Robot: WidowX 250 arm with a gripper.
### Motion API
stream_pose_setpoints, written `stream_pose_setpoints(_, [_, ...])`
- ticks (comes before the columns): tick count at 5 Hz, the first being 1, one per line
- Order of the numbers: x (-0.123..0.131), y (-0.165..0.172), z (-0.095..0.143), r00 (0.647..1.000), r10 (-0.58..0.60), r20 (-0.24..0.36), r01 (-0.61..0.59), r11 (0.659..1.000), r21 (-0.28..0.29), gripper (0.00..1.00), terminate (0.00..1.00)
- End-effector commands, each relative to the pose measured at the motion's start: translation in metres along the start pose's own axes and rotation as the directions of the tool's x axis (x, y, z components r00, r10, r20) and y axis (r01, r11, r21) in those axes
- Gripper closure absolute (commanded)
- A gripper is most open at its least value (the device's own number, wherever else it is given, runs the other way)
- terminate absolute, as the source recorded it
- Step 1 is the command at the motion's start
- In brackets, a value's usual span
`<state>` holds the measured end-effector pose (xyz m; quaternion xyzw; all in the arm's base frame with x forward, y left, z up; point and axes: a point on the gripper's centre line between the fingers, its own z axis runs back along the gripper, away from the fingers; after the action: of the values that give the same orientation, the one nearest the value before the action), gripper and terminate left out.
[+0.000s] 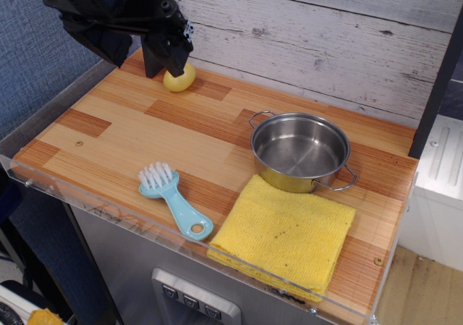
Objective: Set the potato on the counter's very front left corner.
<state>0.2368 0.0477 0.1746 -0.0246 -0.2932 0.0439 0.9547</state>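
The potato [180, 79] is a small pale-yellow egg shape resting on the wood-plank counter [116, 133] near its back left corner, by the wall. My black gripper [168, 68] reaches down from the upper left and is well above the potato. A dark frame post stands just left of it and one finger hides its upper left side. The fingers do not press on the potato. The counter's front left corner [32, 155] has a darker reddish plank patch.
A light-blue brush [173, 200] lies near the front edge at the middle. A steel pot [299, 151] stands at the right, with a flat yellow cloth [283, 232] in front of it. A clear acrylic rim edges the counter. A white plank wall runs along the back.
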Motion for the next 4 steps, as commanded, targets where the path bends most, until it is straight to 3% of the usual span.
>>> stream_pose_setpoints(1, [0.000, 0.000, 0.000, 1.000, 0.000, 0.000, 0.000, 1.000, 0.000, 0.00, 0.00])
stream_pose_setpoints(3, [0.054, 0.049, -0.005, 0.996, 0.062, 0.058, -0.065, 0.997, 0.051, 0.00, 0.00])
stream_pose_setpoints(4, [0.065, 0.072, -0.015, 0.996, 0.077, 0.042, -0.080, 0.994, 0.069, 0.00, 0.00])
